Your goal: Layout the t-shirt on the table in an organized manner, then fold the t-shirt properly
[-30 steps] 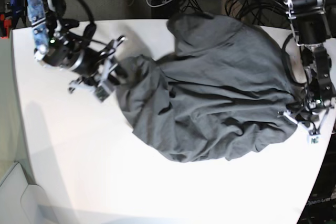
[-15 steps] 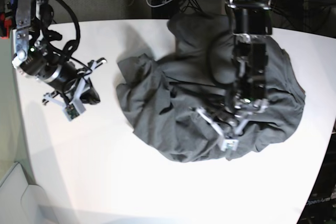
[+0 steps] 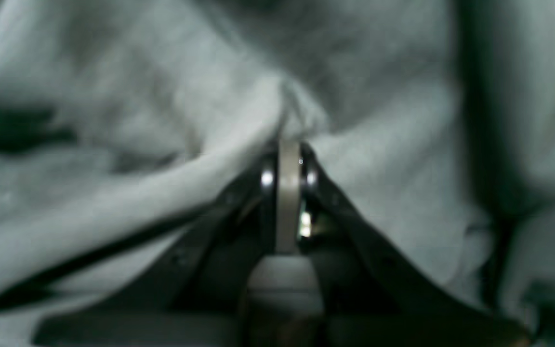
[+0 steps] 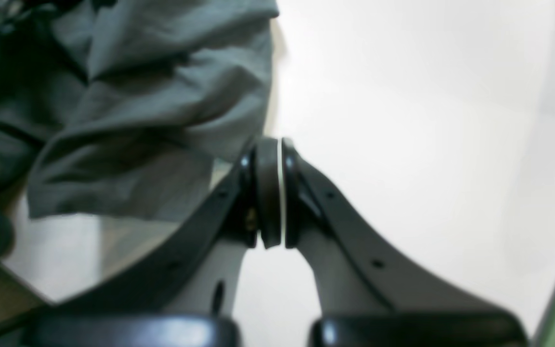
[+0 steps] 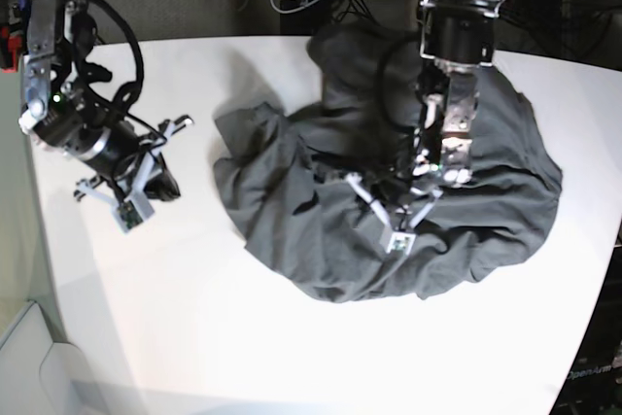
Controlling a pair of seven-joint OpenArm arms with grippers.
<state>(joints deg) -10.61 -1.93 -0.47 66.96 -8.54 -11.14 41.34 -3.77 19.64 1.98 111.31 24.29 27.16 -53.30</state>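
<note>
The t-shirt (image 5: pixel 389 201) lies as a crumpled dark mound in the centre and upper right of the base view, on the white table (image 5: pixel 243 357), whose lower half is bare. No sleeve, collar or hem can be told apart in the heap, so the laying-out stage looks barely begun.

Two things have changed over the last second. The right gripper (image 5: pixel 155 172), which a second ago was at the shirt's left edge with its jaws parted, has let go and drawn back to the left of the frame; it now hovers over bare table, apart from the cloth. In the right wrist view its pads are pressed together with nothing between them (the grey fabric sits up and to the left, clear of the tips). The shirt's left edge lies about where it was.

Meanwhile the left gripper (image 5: pixel 389 221) has swung from the far right edge of the table to the middle of the mound. Its wrist view shows the left gripper (image 3: pixel 289 159) closed, with a raised ridge of cloth meeting the tips; whether fabric is actually pinched there cannot be told from the blurred picture.

The likely meaning: the earlier two-sided stretch has been given up, and a fresh hold on the shirt must be found before spreading can resume.
</note>
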